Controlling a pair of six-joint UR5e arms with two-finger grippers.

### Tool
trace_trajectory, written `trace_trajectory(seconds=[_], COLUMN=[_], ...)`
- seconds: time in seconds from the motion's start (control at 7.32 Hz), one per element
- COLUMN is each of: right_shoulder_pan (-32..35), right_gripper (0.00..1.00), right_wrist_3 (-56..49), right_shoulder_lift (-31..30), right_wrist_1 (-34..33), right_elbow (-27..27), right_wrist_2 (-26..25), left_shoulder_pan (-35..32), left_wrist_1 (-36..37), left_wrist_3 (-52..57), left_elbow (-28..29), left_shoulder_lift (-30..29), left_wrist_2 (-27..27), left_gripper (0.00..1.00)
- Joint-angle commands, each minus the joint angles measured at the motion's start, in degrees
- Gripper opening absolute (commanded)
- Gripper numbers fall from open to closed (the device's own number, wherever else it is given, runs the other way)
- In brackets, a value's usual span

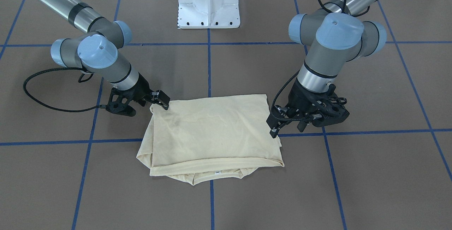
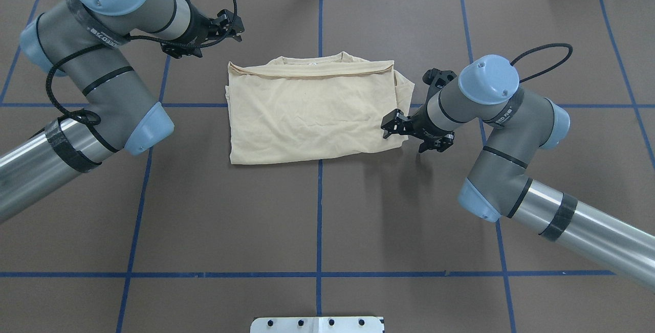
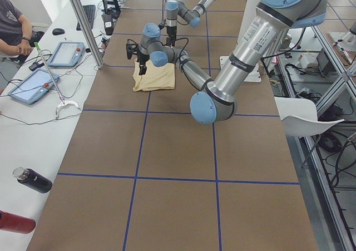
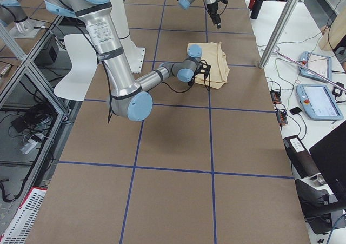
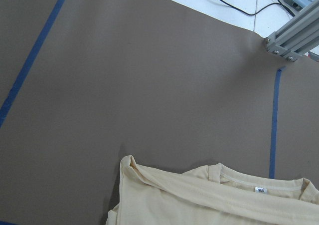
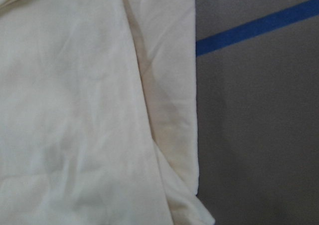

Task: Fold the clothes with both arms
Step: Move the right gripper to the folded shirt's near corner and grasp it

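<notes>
The clothes are one pale cream-yellow shirt [image 1: 212, 134] [image 2: 307, 113], lying folded into a flat rectangle on the brown table. Its collar and small white label [image 1: 217, 172] [image 5: 260, 189] sit at the edge farthest from the robot. No print shows. My right gripper [image 1: 163, 100] [image 2: 387, 127] is low at the shirt's right edge, open, with its tips over the fabric and nothing held. The right wrist view shows only flat layered fabric [image 6: 75, 110] and bare table. My left gripper [image 1: 286, 130] [image 2: 236, 25] hangs open and empty above the table, beyond the shirt's far left corner.
The white pedestal base [image 1: 208, 7] [image 2: 317, 324] stands at the robot's side of the table. Blue tape lines [image 2: 320, 220] cross the brown surface. An aluminium post [image 5: 294, 35] rises at the far edge. A person [image 3: 11, 28] sits at a side desk with tablets and bottles.
</notes>
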Motion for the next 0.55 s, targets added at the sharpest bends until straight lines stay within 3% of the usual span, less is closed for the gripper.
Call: trace_trajectory(seconds=[0.0,0.14,0.41], right_shoulder_pan=[-0.1,-0.1,0.0], right_gripper=[0.72,0.66,0.66], right_wrist_3=[0.1,0.0,-0.3], right_shoulder_lift=[0.8,1.1,1.4], right_wrist_1=[-0.2,-1.1,-2.4], right_elbow=[0.0,0.0,-0.1], right_wrist_2=[0.1,0.0,-0.2], left_shoulder_pan=[0.1,0.1,0.1], left_wrist_1=[0.0,0.0,0.0], left_wrist_3=[0.0,0.1,1.5], left_elbow=[0.0,0.2,0.3], left_shoulder_lift=[0.1,0.3,0.2], left_wrist_2=[0.0,0.0,0.1], left_gripper=[0.99,1.00,1.00])
